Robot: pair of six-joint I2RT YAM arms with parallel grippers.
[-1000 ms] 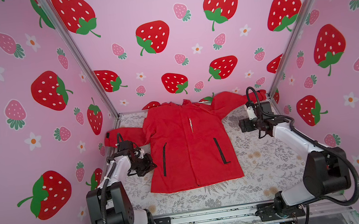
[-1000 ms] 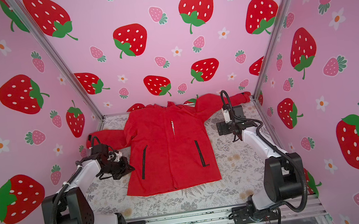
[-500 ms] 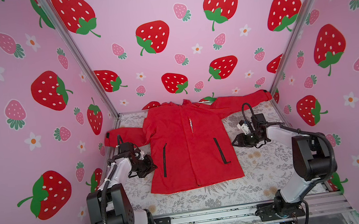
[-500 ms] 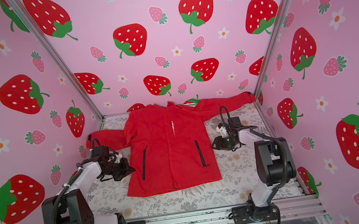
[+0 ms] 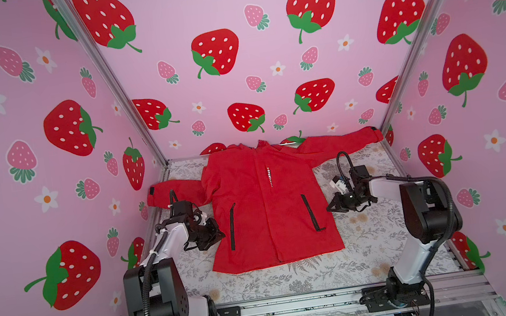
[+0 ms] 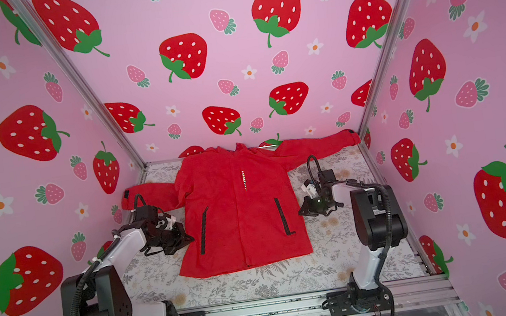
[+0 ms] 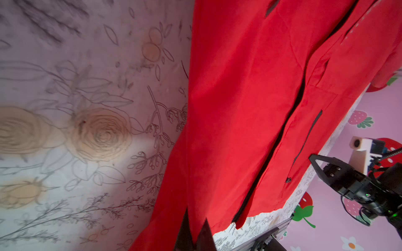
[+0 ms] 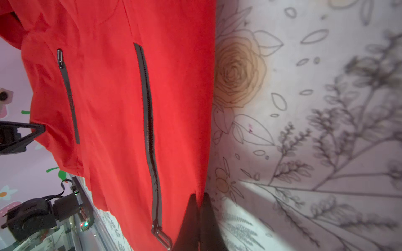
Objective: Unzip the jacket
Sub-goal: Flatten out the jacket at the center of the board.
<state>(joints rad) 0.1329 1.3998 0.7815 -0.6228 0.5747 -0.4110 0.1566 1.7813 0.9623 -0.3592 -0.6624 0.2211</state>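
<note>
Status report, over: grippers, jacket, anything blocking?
Left gripper shut, right gripper shut, each at a side edge of the jacket. Jacket lying flat, front looks zipped. Nothing in the way.

The jacket is bright red, with two slanted black pocket zippers and small white lettering down the chest. It lies flat and face up on the desk, front closed from collar to hem, sleeves spread outward. Its body sits between the left tool and the right tool, each side edge right at a tool's closed tip.
</note>
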